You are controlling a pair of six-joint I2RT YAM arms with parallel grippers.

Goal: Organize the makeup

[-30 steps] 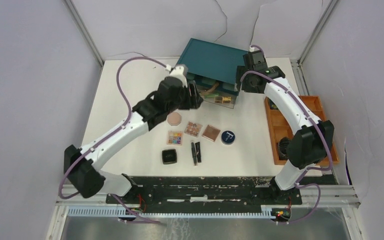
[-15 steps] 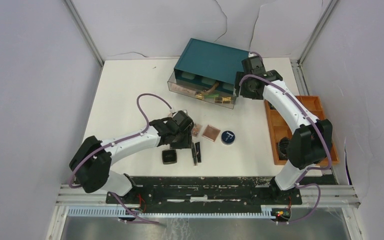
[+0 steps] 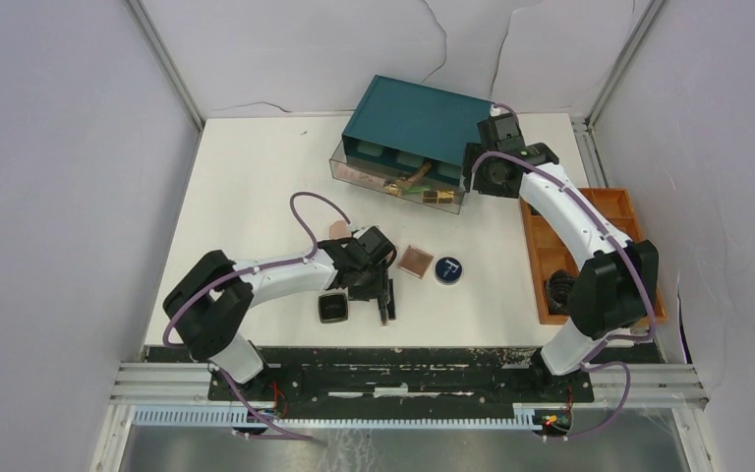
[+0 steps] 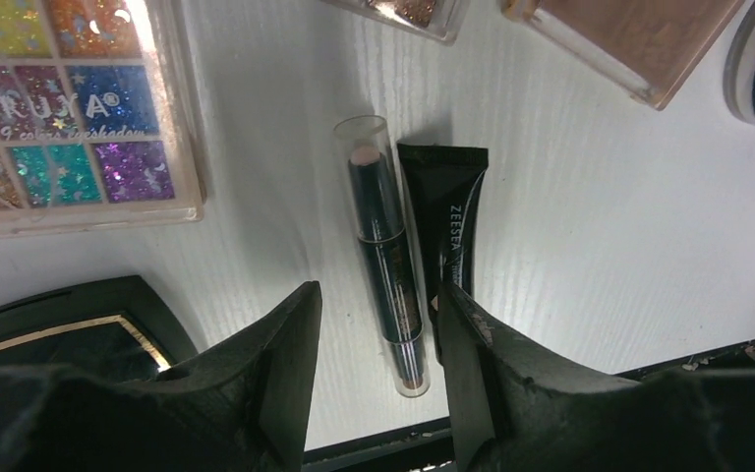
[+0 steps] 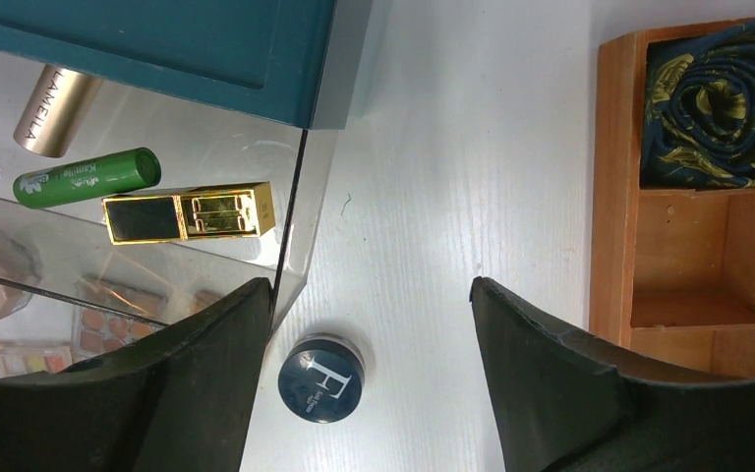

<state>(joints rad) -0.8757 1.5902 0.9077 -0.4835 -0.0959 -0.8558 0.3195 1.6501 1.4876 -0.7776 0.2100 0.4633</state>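
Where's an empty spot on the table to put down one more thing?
The far-left corner, between the table edge and the teal drawer box, is bare. So is the strip between the blue round compact and the wooden tray. It's crowded around the tubes and palettes.

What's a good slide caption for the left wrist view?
Left gripper open over a clear-capped stick and black tube lying side by side, glitter palette nearby.

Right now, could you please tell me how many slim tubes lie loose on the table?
2: a clear-capped stick and a black tube, lying side by side near the table's front edge, under the open left tool. Others may be hidden.
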